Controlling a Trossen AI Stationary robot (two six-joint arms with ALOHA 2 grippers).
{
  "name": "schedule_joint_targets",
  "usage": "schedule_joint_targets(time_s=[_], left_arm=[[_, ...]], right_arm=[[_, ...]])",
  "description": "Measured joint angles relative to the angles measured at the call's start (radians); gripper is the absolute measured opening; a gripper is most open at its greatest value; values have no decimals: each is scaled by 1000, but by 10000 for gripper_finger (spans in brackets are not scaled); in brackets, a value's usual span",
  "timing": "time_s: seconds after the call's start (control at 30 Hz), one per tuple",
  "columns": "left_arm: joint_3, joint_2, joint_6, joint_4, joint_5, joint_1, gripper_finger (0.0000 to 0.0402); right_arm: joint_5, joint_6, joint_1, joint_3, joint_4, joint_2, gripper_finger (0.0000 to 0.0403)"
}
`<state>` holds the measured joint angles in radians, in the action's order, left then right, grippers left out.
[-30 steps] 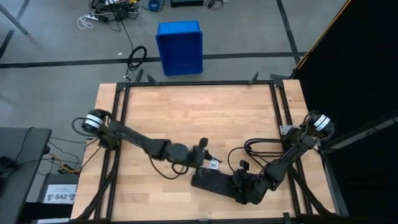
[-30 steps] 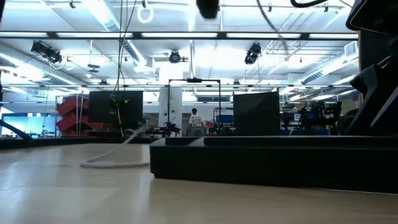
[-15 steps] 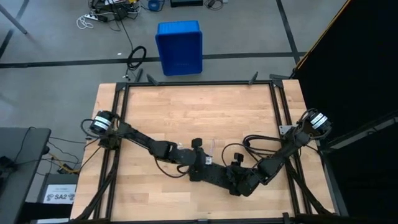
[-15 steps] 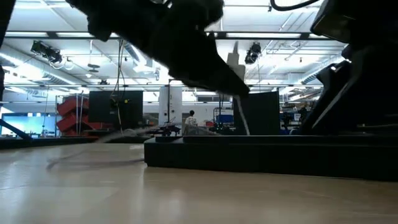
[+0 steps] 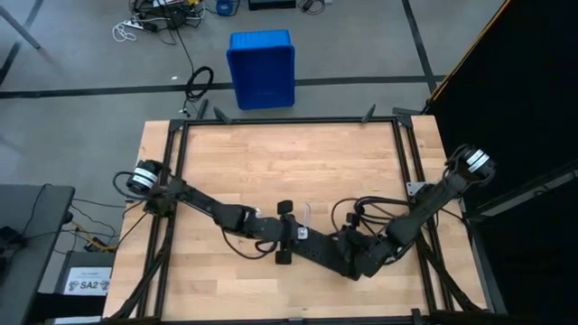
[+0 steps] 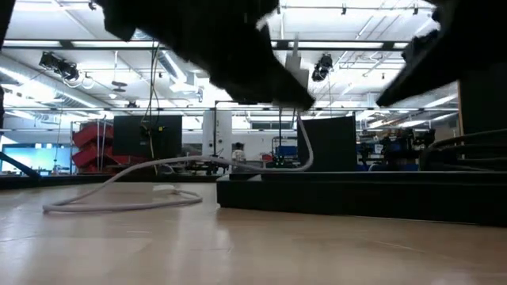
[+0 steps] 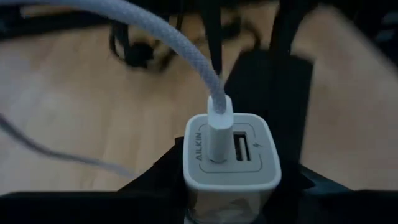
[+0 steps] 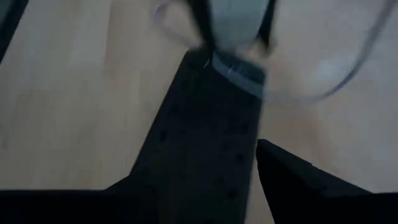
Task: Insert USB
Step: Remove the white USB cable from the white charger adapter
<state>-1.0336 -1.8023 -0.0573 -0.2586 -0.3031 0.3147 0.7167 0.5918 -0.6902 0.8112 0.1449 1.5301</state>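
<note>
The USB cable (image 7: pixel 168 43) is whitish and braided. Its plug (image 7: pixel 219 127) sits in one port of a small white cube adapter (image 7: pixel 230 155). Its slack lies in a loop on the wood (image 6: pixel 119 204) and rises toward the adapter (image 6: pixel 305 150). My left gripper (image 5: pixel 287 233) is shut on the adapter, just above the left end of the black power strip (image 5: pixel 318 248). My right gripper (image 5: pixel 363 259) is at the strip's right end, with the strip (image 8: pixel 205 137) running forward below its fingers. My left gripper pinches the white cube adapter by two opposite side faces (image 7: pixel 189 168), one finger on each side. The port face and the plugged-in cable point back toward the wrist. The adapter is lifted clear of the table, over the strip's left end. My right gripper is open above the power strip's right end (image 5: pixel 352 257), coming down at a slant from the table's right. One finger (image 8: pixel 298 177) shows beside the strip's edge; the other merges with the dark body. The strip lies flat on the table.
The strip's thick black cord (image 5: pixel 361 212) coils on the wood behind my right gripper. A black metal frame (image 5: pixel 289 120) borders the table. A blue bin (image 5: pixel 261 68) and loose cables lie on the floor beyond the far edge. The far half of the tabletop (image 5: pixel 289 162) is bare wood.
My left gripper has come down and slightly toward the near edge, carrying the adapter over the strip's left end; the cable trailed after it and its loop has spread on the wood. My right gripper has shifted and turned the power strip on the table.
</note>
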Motion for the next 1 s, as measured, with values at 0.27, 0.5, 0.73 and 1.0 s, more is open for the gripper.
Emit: schedule_joint_targets(time_s=[0.27, 0.5, 0.73, 1.0], left_arm=[[-2, 2, 0, -16, 0, 0, 126], [-3, 3, 0, -11, -2, 1, 126], [-3, 3, 0, -21, -3, 0, 126], [-2, 2, -4, -9, -5, 1, 126]], right_arm=[[61, -103, 76, 3, -192, 19, 169], [47, -267, 124, 4, -331, 26, 160], [-63, -306, 177, 5, -412, 25, 160], [-199, -341, 245, 7, -536, 112, 151]])
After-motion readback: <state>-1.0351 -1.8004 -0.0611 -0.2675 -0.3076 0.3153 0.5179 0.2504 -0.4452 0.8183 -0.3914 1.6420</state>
